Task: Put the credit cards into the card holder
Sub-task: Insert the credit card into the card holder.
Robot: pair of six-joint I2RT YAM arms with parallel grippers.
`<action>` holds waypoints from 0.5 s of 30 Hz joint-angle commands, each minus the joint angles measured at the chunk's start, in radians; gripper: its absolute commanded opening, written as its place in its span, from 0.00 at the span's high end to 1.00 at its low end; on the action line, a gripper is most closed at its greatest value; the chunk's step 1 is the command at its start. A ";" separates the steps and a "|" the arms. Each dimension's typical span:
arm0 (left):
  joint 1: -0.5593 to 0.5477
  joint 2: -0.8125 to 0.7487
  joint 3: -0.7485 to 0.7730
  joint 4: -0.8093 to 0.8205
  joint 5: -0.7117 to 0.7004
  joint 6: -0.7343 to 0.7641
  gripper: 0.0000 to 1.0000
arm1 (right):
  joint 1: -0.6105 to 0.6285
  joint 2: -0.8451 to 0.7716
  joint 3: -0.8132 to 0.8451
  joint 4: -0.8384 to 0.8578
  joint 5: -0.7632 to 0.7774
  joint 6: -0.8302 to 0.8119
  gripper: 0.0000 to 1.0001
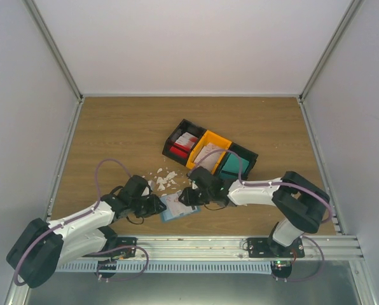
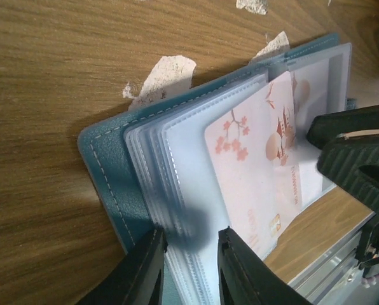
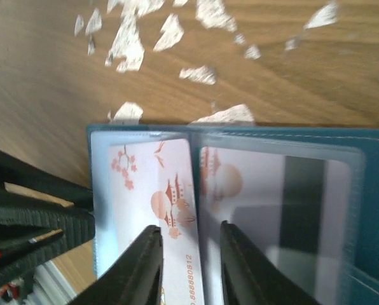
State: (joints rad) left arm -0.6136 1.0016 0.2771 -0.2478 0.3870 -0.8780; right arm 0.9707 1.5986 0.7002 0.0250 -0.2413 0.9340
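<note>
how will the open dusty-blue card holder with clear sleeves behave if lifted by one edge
Probably floppy: the dusty-blue card holder is a thin cover around clear sleeves fanning apart. The pink-printed white card looks partly in its sleeve, so it might slide free.

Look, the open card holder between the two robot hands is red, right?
No, not red: the right wrist view shows the card holder is dusty blue. It does lie open between the left gripper and the right gripper.
</note>
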 commanded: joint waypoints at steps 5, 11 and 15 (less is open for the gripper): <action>-0.010 0.023 -0.021 -0.016 0.013 0.008 0.80 | 0.046 0.103 0.061 -0.028 -0.026 -0.050 0.87; -0.009 0.026 -0.038 0.015 0.029 0.007 0.80 | 0.048 0.105 0.034 0.089 -0.147 -0.066 0.90; -0.010 0.022 -0.045 0.030 0.036 0.005 0.79 | 0.049 0.091 0.016 0.129 -0.194 -0.059 0.89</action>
State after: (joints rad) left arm -0.6136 1.0164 0.2665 -0.2329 0.4034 -0.8787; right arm 1.0069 1.6913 0.7383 0.0727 -0.3447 0.8864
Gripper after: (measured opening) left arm 0.205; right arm 0.105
